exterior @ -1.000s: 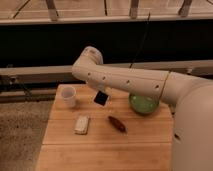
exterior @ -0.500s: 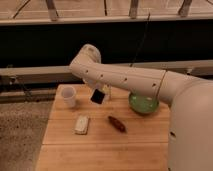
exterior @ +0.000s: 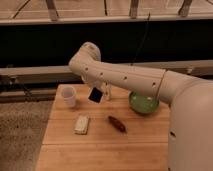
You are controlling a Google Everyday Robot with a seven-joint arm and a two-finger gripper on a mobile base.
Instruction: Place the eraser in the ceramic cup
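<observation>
gripper tucked under arm, above back part of counter. fingers clamped tight on eraser.

eraser lifted off counter, hanging tilted, long axis near vertical.

ceramic cup upright on counter, mouth up, near eraser on picture-left side, not touching.

Likely next: shift eraser picture-left over cup mouth, then drop end-first.

green bowl on opposite side, well apart.
</observation>
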